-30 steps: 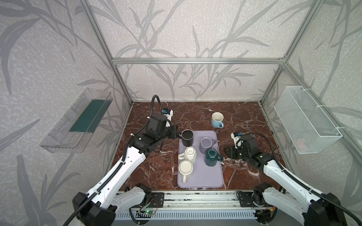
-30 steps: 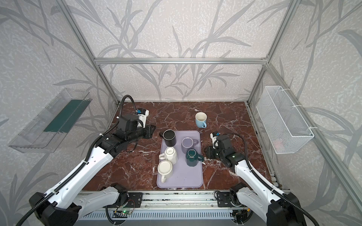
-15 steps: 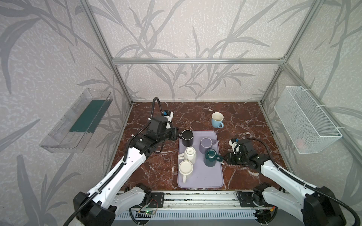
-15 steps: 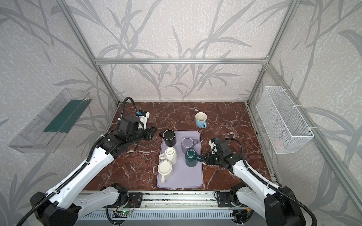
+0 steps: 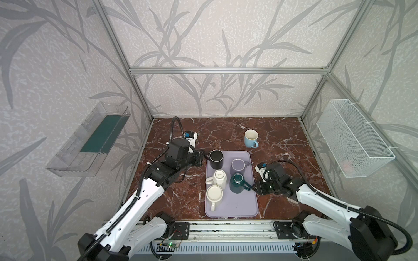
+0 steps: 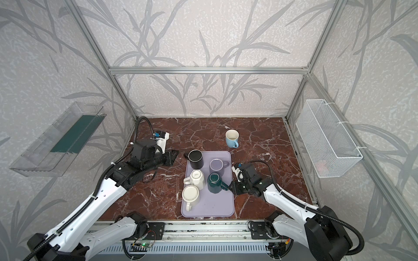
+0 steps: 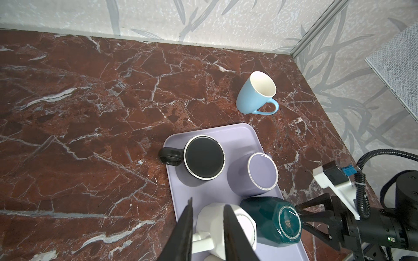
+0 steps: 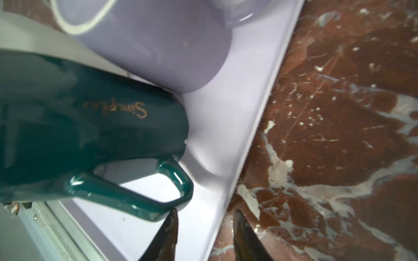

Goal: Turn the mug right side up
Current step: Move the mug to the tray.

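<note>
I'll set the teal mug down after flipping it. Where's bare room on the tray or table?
Free: the near right corner of the tray, beside the cream mug; the marble tabletop behind the tray, left of the blue mug. Crowded: the tray's far end, where four mugs stand packed.

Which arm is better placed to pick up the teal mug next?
Right. The right tool sits just off the handle of the teal mug; the left tool is across the tray, beside the black mug.

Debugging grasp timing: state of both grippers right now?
Left gripper: slightly open, empty.
Right gripper: open, fingers at the teal mug handle, not gripping it.
</note>
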